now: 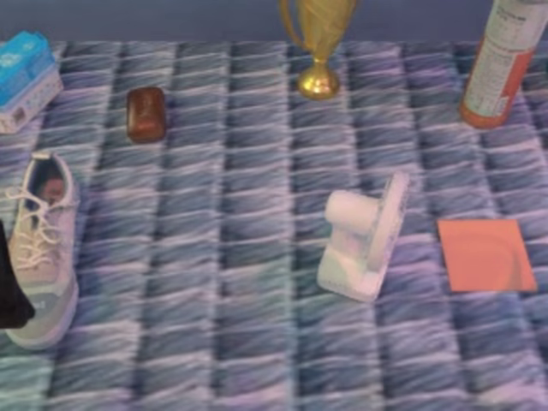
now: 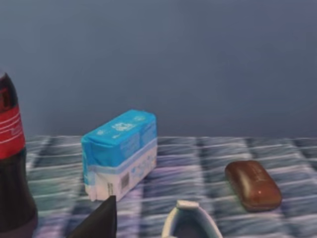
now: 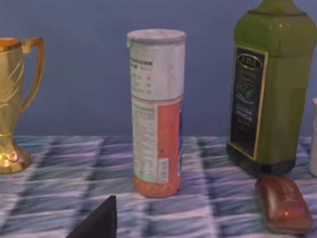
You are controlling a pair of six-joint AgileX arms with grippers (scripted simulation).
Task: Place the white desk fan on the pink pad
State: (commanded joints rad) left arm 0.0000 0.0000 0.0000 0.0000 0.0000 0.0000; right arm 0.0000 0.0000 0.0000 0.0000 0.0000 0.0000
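No writing on any label can be read: the blue and white packet (image 1: 26, 75), the snack tube (image 1: 501, 64) and the green bottle (image 3: 265, 94) carry only blurred print. The desk (image 1: 214, 282) wears a blue checked cloth before a plain blue wall. The white fan (image 1: 364, 244) stands right of centre, just left of the pink pad (image 1: 485, 255), apart from it. A sneaker (image 1: 43, 244) lies at the left edge beside the left arm (image 1: 10, 287). I cannot tell either claw's state.
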